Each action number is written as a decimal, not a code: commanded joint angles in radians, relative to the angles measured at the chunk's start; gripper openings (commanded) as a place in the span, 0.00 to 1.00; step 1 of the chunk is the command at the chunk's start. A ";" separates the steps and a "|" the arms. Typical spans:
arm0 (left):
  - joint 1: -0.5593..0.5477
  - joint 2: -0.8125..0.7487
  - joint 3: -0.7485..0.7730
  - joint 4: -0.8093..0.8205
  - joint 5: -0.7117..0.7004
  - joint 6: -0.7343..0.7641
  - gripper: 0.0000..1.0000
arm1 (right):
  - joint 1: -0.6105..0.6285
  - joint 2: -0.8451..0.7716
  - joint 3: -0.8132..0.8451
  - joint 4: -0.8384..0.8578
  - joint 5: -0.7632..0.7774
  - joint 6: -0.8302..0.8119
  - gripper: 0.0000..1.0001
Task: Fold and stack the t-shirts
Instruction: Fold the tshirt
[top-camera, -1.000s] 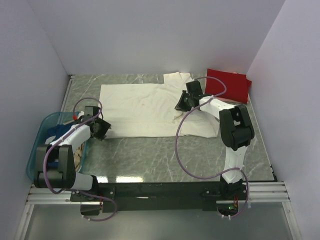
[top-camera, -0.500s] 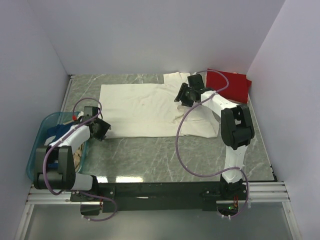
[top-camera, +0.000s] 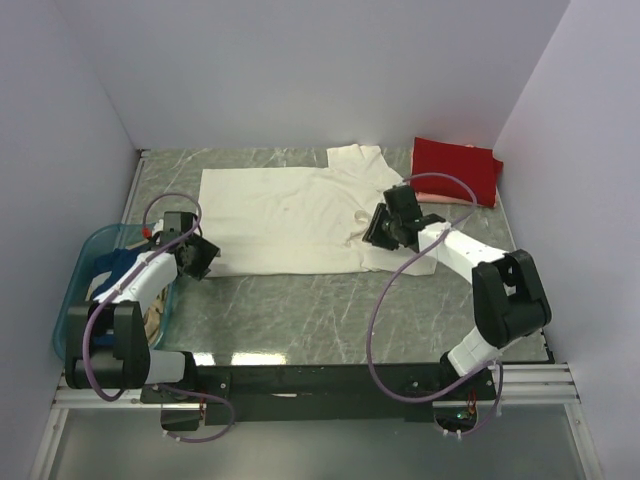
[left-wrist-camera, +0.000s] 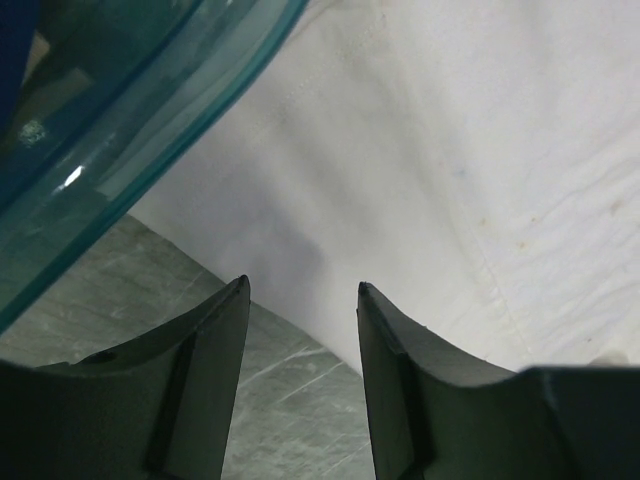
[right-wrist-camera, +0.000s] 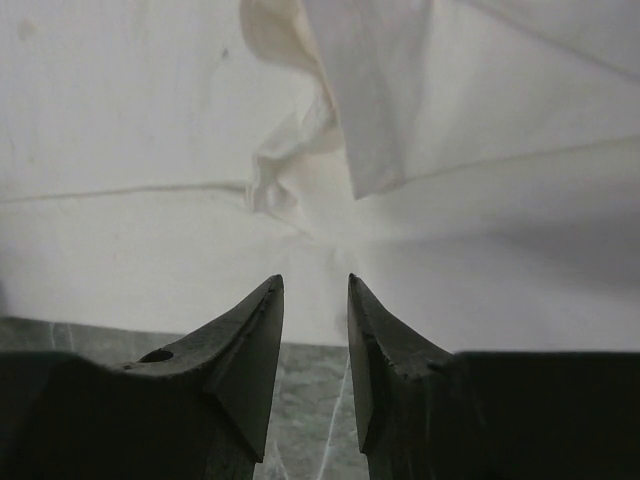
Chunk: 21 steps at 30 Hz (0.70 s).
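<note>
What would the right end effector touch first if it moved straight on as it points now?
Probably the cream-white t-shirt, its flat part just beyond the right end effector; the crumpled fold lies farther on.

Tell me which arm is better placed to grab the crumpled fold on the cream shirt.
Right, probably. The right gripper hangs open just short of the crumpled fold. The left gripper sits at the near-left corner of the cream shirt, beside the teal basket.

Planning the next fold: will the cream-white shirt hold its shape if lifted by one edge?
Probably not: the cream-white shirt lies limp and bunched up near the right hand, so it should sag. Pushed, it would likely wrinkle rather than slide whole.
</note>
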 joint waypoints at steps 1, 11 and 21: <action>0.002 -0.040 0.043 -0.010 0.009 0.028 0.52 | 0.048 -0.045 -0.055 0.077 0.044 0.019 0.39; 0.002 -0.059 0.049 -0.024 0.018 0.037 0.52 | 0.068 0.111 0.049 0.053 0.082 0.018 0.36; 0.002 -0.060 0.060 -0.032 0.017 0.044 0.52 | 0.052 0.240 0.263 -0.102 0.285 -0.037 0.37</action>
